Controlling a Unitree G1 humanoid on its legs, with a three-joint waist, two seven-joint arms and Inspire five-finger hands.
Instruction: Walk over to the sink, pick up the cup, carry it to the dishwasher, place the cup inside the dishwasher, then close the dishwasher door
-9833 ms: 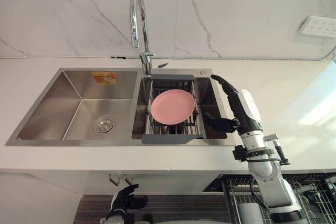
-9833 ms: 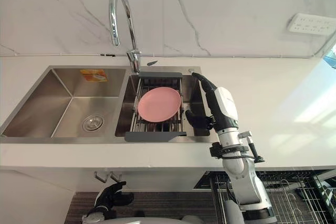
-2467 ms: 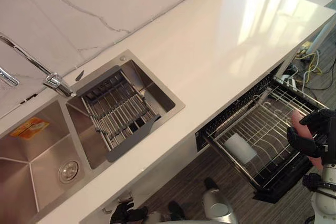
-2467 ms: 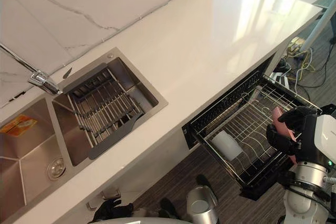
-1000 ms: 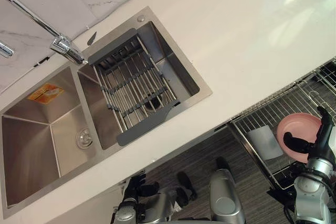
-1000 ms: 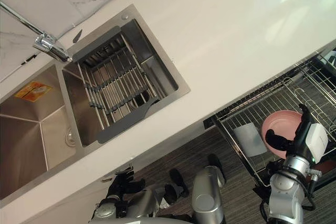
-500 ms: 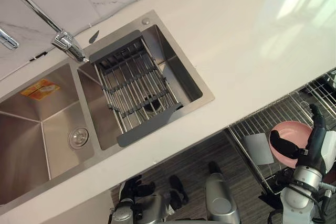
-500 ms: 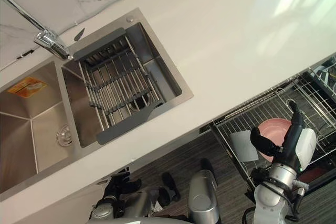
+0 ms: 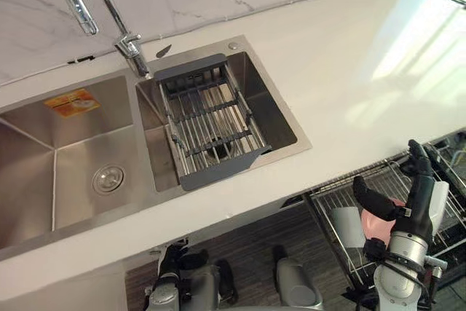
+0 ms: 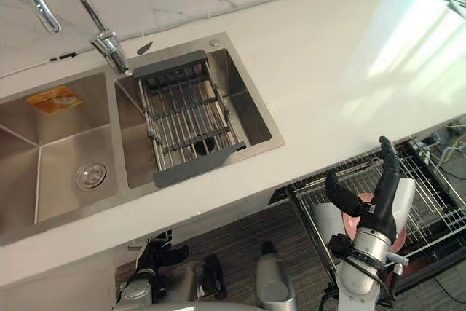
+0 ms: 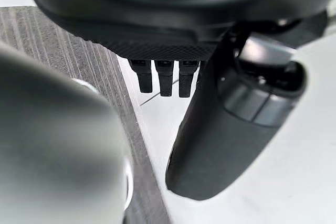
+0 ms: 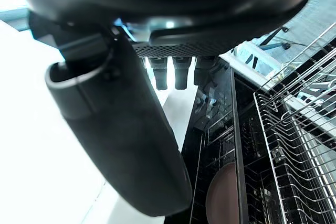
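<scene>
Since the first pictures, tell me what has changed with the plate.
The pink plate left the sink's drainer rack: the right hand carried it to the dishwasher rack and let go; it lies there now, under the open hand. The white cup in the rack and the low left hand stayed as they were.

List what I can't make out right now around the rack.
Plate: eye views, mostly behind the right hand; its seating in the rack is unclear.
Pale object in the rack: eye views, too small to name.
Rack's back: eye views, hidden under the counter.
</scene>
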